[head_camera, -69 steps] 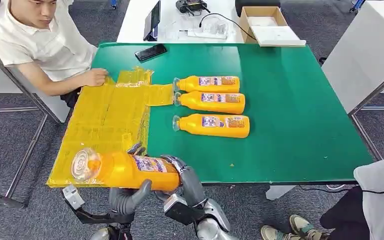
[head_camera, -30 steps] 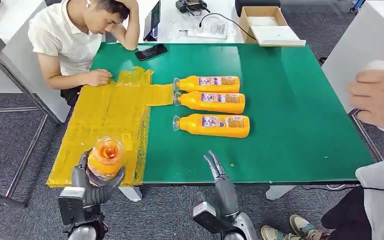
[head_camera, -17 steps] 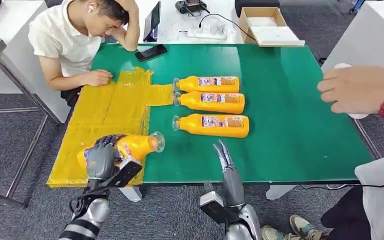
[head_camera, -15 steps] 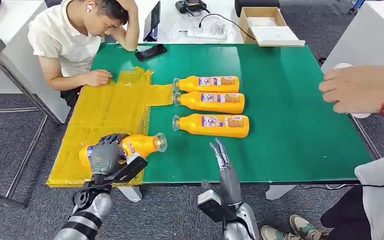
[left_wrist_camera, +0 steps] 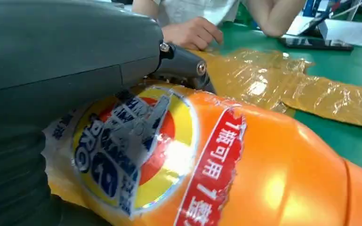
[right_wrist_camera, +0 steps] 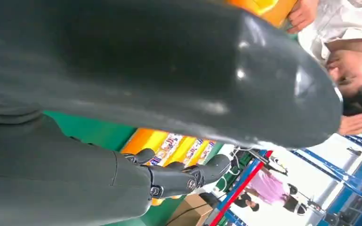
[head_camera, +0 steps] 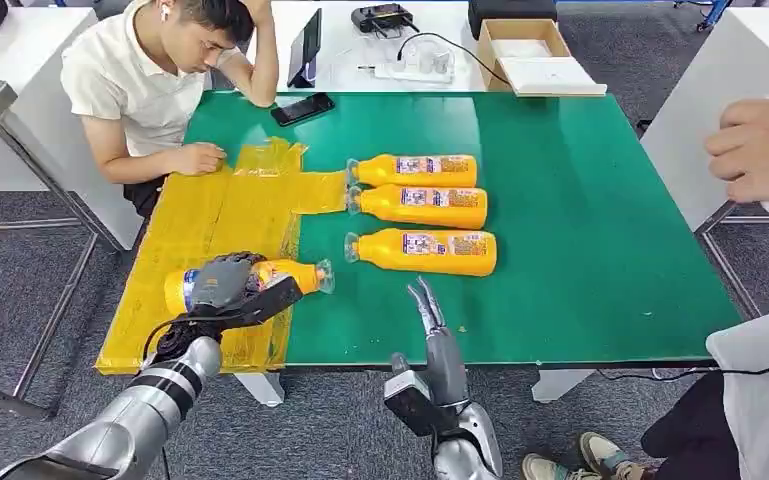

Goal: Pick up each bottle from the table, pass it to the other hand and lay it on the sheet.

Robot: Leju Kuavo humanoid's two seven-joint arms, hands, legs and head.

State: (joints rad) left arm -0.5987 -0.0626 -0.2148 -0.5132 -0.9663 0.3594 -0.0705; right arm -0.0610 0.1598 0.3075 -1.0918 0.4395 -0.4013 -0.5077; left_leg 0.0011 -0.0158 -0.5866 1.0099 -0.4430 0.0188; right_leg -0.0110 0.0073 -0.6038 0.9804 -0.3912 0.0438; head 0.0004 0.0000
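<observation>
The held bottle (head_camera: pixel 260 280) lies on its side across the near right part of the yellow sheet (head_camera: pixel 210 225), cap end poking past the sheet's edge onto the green table (head_camera: pixel 580 220), base pointing toward the table's left side. The left hand (head_camera: pixel 222 283) is draped over its middle, fingers wrapped around the label, so the bottle sits under and inside the grip while its body rests on the plastic. From the left wrist view, the bottle's (left_wrist_camera: pixel 226 169) orange body and torn label are right against the grey hand (left_wrist_camera: pixel 52 84), with crinkled sheet (left_wrist_camera: pixel 282 84) beyond it.

To the right, the right hand (head_camera: pixel 428 312) stands at the table's near edge with fingers straight, spread a little and pointing away from the robot, holding nothing, well apart from the held bottle. Its grey thumb (right_wrist_camera: pixel 179 70) looms large in the right wrist view.

Further out on the table, three more bottles lie on their sides in a stack of rows, caps toward the sheet: the nearest bottle (head_camera: pixel 422 251), the middle bottle (head_camera: pixel 418 205) and the far bottle (head_camera: pixel 413 170), the last two touching each other.

A seated person (head_camera: pixel 155 75) at the far left corner rests a hand on the sheet's far end. A phone (head_camera: pixel 302 108) lies near the table's far edge. Another person's hand (head_camera: pixel 760 150) hovers at the right.
</observation>
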